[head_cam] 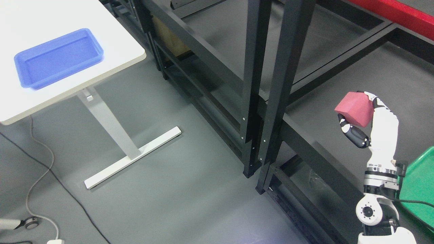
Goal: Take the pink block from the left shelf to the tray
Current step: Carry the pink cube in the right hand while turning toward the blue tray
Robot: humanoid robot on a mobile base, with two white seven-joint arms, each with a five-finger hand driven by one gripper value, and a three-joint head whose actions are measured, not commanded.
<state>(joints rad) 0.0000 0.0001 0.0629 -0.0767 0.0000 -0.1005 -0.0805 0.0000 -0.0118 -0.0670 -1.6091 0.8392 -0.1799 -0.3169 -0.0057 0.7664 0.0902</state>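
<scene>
Block: we hold the pink block (353,108) in our right hand (368,127), raised above the black shelf (271,101), clear of its frame.
Fingers: clenched around the block, thumb beneath it and the other fingers behind; our left hand does not show.
Risk: the grip wraps around the block's body, but we judge that a quick swing toward the tabletop (115,30) could twist it loose and drop it to the floor.
Second risk: the shelf's upright posts stand between us and the tray, and the arm could clip them.
Blue tray (23,73): empty, on the white tabletop, well apart from the block.
Green bin (418,189): only a corner shows; we cannot tell its contents.
</scene>
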